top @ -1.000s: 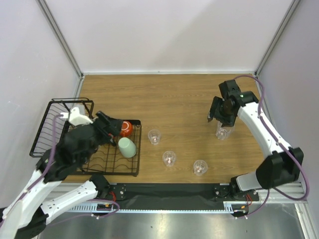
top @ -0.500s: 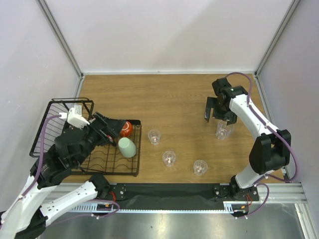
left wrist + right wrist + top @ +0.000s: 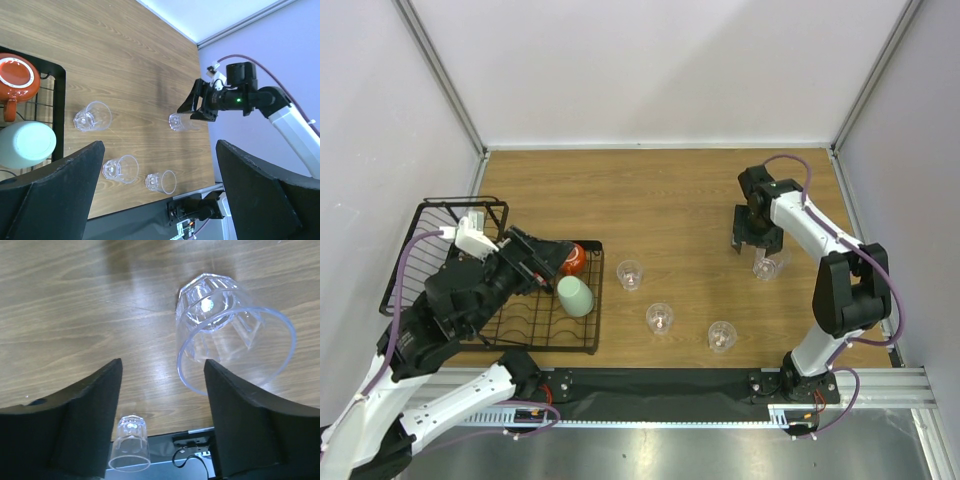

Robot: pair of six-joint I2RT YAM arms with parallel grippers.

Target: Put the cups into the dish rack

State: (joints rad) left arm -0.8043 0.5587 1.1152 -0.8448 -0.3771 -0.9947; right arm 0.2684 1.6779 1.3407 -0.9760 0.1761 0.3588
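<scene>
The black wire dish rack (image 3: pixel 405 262) lies at the left. An orange-red cup (image 3: pixel 573 258) and a pale mint-green cup (image 3: pixel 575 296) lie in its right end. Several clear tumblers stand on the table, one of them (image 3: pixel 630 274) close to the rack and one (image 3: pixel 769 265) at the right. My left gripper (image 3: pixel 548 254) is open and empty above the rack's right end. My right gripper (image 3: pixel 757 240) is open and empty, just above and beside the right tumbler (image 3: pixel 225 335), whose near wall is between the fingers, the right finger (image 3: pixel 250 425) over its mouth. The dark mug is not visible.
Two more tumblers stand near the front edge (image 3: pixel 660 318) (image 3: pixel 722 336). The left wrist view shows the orange cup (image 3: pixel 17 80), the mint cup (image 3: pixel 25 144), the rack's edge (image 3: pixel 60 115) and the right gripper (image 3: pixel 200 102). White walls enclose the table.
My right arm has folded inward, and its gripper has come down and slightly left, close beside the right tumbler. My left arm has shifted slightly over the rack.
</scene>
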